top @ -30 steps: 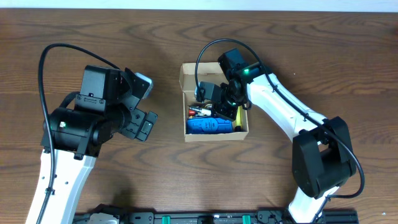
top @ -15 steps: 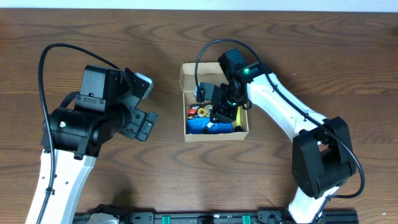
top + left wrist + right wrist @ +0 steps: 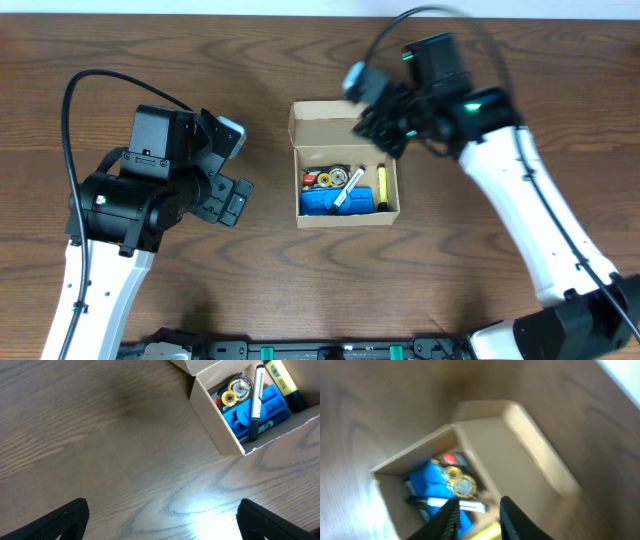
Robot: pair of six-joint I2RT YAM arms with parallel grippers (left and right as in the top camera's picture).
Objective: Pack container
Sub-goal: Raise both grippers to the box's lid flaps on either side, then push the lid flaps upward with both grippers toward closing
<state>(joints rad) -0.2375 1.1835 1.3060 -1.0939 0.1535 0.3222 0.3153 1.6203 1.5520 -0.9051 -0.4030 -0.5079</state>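
The container [image 3: 345,219] is a small tan cardboard box in the middle of the table, its flap lid [image 3: 325,122] open at the back. Inside lie a blue item [image 3: 328,204], a white marker [image 3: 347,190], a yellow highlighter [image 3: 381,188] and small gold round pieces [image 3: 325,179]. My right gripper [image 3: 378,122] is blurred, raised above the box's back right corner. In the right wrist view its jaws [image 3: 480,501] stand narrowly apart with nothing between them, above the box [image 3: 515,465]. My left gripper [image 3: 230,170] hovers left of the box, wide open [image 3: 167,525] over bare wood.
The left wrist view shows the box's near wall [image 3: 215,425] at the upper right, with the marker [image 3: 256,402] on top of the blue item [image 3: 265,405]. Dark wooden table [image 3: 250,270] lies all around the box.
My right gripper has risen out of the box and swung up and to the right. The white marker now lies in the box. The left arm has not moved.
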